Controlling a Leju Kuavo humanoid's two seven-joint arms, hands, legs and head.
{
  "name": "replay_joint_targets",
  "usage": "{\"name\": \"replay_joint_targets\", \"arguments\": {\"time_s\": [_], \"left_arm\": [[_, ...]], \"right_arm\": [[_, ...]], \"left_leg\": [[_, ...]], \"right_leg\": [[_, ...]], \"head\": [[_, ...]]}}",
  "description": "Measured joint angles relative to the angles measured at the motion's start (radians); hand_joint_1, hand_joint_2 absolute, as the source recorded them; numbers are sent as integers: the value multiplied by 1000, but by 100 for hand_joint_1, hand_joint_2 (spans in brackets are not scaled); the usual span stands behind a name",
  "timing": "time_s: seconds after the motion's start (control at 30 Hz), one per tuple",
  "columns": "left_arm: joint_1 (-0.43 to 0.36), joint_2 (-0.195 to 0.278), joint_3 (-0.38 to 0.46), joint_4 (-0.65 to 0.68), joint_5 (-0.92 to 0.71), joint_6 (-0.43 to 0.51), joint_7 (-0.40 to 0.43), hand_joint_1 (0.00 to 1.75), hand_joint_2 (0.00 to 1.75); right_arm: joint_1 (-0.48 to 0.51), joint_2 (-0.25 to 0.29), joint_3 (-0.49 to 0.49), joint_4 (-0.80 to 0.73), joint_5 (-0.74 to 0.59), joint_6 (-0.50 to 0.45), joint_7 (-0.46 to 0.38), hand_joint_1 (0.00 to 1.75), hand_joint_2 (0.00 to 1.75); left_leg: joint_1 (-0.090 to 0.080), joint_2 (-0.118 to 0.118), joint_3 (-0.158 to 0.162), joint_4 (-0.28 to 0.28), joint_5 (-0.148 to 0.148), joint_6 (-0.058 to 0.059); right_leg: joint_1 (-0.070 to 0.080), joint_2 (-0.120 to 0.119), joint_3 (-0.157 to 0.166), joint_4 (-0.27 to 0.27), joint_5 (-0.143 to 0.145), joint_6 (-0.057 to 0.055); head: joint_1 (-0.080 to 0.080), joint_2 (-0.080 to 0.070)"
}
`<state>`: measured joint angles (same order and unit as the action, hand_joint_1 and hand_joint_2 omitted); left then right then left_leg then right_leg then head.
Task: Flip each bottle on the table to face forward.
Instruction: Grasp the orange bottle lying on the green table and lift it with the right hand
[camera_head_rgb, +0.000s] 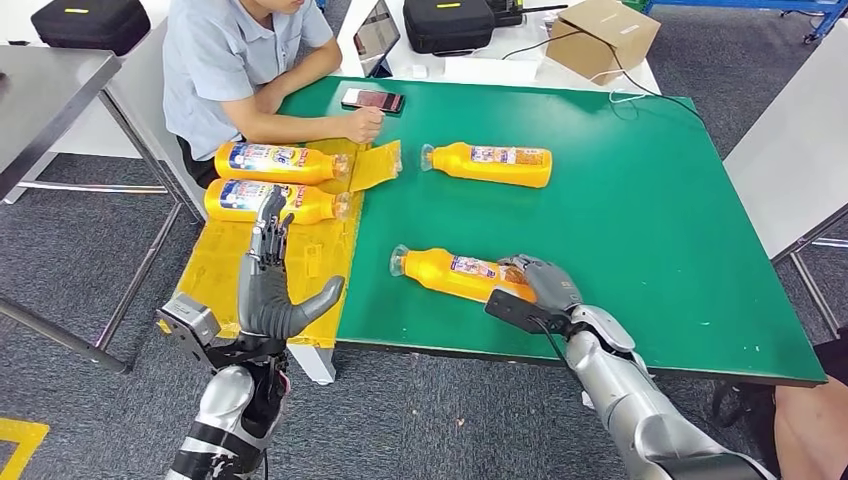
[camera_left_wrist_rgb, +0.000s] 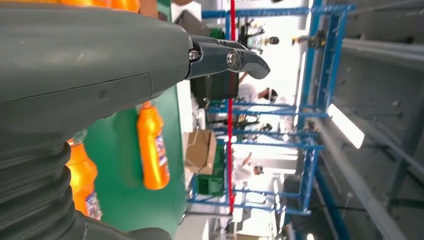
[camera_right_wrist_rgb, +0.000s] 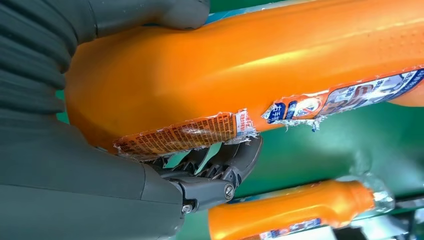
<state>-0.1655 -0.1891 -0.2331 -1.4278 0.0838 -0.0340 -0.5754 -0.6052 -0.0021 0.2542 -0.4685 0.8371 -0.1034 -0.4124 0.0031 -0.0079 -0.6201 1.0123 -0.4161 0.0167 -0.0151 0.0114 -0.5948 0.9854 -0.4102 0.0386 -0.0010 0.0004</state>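
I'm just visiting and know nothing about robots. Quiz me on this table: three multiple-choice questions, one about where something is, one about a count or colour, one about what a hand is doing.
1. Where do the two bottles nearest the seated person lie?
A. On the yellow mat
B. On the floor
C. Inside the cardboard box

2. How many orange bottles lie on the table?
A. Two
B. Four
C. Six

3. What is the robot's right hand doing?
A. Hanging beside the table, holding nothing
B. Gripping the base end of the nearest bottle
C. Pressing on the phone

Answers:
1 A: both bottles lie side by side on the yellow mat.
2 B: those two, the far bottle and the nearest bottle on the green table.
3 B: the right hand wraps its fingers around that bottle's base.
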Motion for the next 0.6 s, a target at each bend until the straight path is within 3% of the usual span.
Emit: {"name": "replay_joint_targets", "arguments": {"time_s": [0.23,0.43,0.6], "left_arm": [[-15,12,0,37,8,-25,8,0,175],[-19,6,2,56,69,-51,20,0,175],[-10,-23,30,61,208,-10,57,0,175]], "right_arm": [[7,-9,0,0,-19,14,-37,175,175],[55,2,-6,-24,-140,22,-175,175,175],[186,48,-22,-178,-295,-127,-264,175,175]], "left_leg": [[0,0,2,0,0,0],[0,0,2,0,0,0],[1,-3,-1,0,0,0]], "right_leg": [[0,0,2,0,0,0],[0,0,3,0,0,0],[1,-1,1,0,0,0]], "head": [[0,0],[0,0],[0,0]]}}
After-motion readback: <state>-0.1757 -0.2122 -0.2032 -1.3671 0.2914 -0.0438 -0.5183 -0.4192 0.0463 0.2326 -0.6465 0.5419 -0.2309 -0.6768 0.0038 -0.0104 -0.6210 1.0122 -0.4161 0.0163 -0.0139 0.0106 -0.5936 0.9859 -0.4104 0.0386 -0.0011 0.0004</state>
